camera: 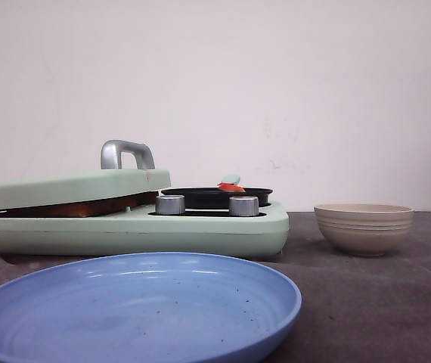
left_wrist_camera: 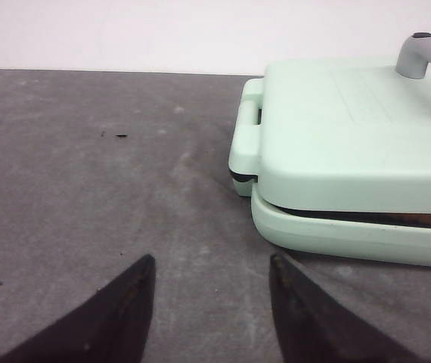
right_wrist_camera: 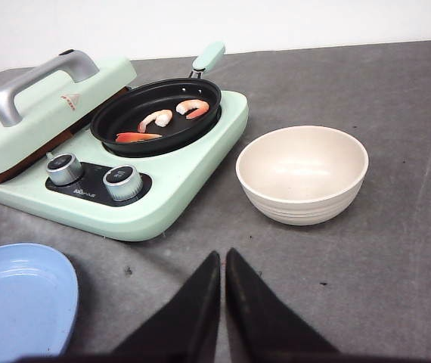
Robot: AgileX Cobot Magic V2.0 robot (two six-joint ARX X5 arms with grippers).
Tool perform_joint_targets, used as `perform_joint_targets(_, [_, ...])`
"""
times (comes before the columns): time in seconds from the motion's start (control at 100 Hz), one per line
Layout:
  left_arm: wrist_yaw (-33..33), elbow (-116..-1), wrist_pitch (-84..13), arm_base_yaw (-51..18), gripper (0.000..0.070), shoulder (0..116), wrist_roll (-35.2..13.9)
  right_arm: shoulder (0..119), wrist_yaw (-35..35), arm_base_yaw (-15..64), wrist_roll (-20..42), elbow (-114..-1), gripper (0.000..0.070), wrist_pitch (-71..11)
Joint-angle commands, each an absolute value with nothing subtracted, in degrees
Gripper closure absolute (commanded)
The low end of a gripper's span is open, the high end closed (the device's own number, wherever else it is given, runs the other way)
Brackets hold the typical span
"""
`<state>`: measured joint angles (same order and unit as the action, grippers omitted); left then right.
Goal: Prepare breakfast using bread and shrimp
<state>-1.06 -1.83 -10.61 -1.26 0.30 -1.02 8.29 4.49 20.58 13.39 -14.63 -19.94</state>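
Note:
A mint-green breakfast maker (camera: 200,227) stands on the grey table. Its lid (camera: 72,187) is down on a brown edge of bread (camera: 79,208), also seen in the right wrist view (right_wrist_camera: 19,166). Three shrimp pieces (right_wrist_camera: 166,119) lie in the small black pan (right_wrist_camera: 155,117) on its right side; an orange bit shows in the front view (camera: 231,187). My left gripper (left_wrist_camera: 212,265) is open and empty over bare table beside the maker's left end (left_wrist_camera: 351,151). My right gripper (right_wrist_camera: 223,257) is shut and empty, over the table in front of the maker.
A blue plate (camera: 132,310) lies at the front, also in the right wrist view (right_wrist_camera: 15,302). A beige bowl (camera: 364,227) stands right of the maker, also in the right wrist view (right_wrist_camera: 302,174). Two silver knobs (right_wrist_camera: 94,175) sit on the maker's front.

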Motion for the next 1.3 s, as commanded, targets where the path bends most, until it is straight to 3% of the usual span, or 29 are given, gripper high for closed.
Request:
perform_joint_targets(0.0, [-0.7,-0.8,-10.8,-1.2,0.0458,0.2,-1.3,8.4,4.4,20.9,14.0,-14.9,0.0697,-19.3])
perform_joint_targets(0.72, [-0.7,-0.8,-10.8,-1.2,0.0458,0.2,-1.3,8.1,4.2,20.8,13.9,-14.8,0.0697,-20.2])
perform_joint_targets(0.91, [-0.6,-0.8,-10.8,-1.2,0.0458,0.2,-1.3,4.6,0.3,17.0,0.1,-9.6,0.0697,-13.2])
perform_joint_targets(1.06, [-0.6,-0.8,-10.8,-1.2,0.0458,0.2,-1.3,2.6,1.0,11.8,-3.8,-1.0,0.0697,-2.5])
perform_joint_targets(1.16, [-0.6,-0.8,-10.8,-1.2,0.0458,0.2,-1.3,0.8,2.8,8.1,-4.5,-0.7,0.0697,-11.1])
perform_joint_targets(1.29, [-0.6,-0.8,-10.7,-1.2,0.0458,0.2,-1.3,0.2,1.0,5.5,-6.3,-0.7,0.0697,-10.8])
